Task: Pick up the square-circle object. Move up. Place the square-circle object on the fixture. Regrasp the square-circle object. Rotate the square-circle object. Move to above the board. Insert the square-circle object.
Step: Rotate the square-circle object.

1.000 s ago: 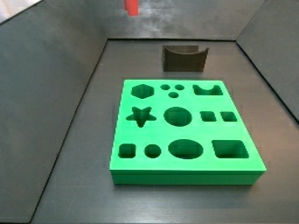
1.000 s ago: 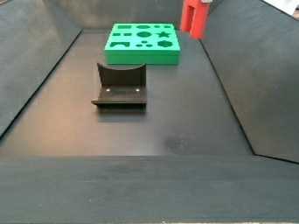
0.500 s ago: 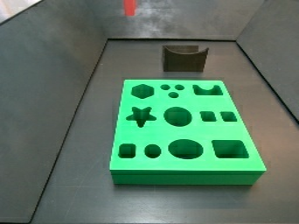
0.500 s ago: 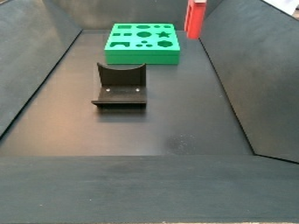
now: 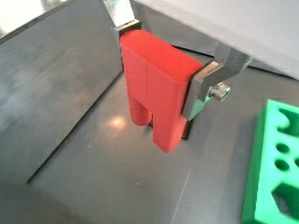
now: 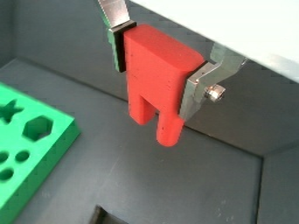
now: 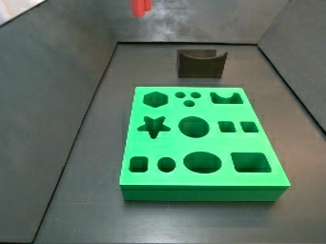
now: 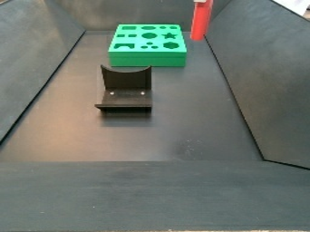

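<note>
The square-circle object [image 5: 158, 83] is a red oblong block with two short legs pointing down. My gripper [image 5: 163, 63] is shut on its upper part, one silver finger on each side, in both wrist views [image 6: 159, 63]. It hangs high above the dark floor. In both side views only the red block shows, at the top edge [image 7: 141, 8] [image 8: 200, 18], beside the far end of the green board [image 8: 145, 56]. The board [image 7: 192, 193] lies flat with its shaped holes up. The dark fixture [image 7: 201, 63] [image 8: 125, 89] stands apart from the board and holds nothing.
Dark sloping walls enclose the floor on all sides [image 8: 43, 82] [image 7: 76, 114]. The board's edge shows in both wrist views [image 5: 274, 166] [image 6: 30, 149]. A dark corner [image 6: 117, 217], maybe the fixture, shows at a wrist view's edge.
The red block, still gripped, looks narrower and slightly smaller in a side view and has turned in place. Board and fixture have not moved.
</note>
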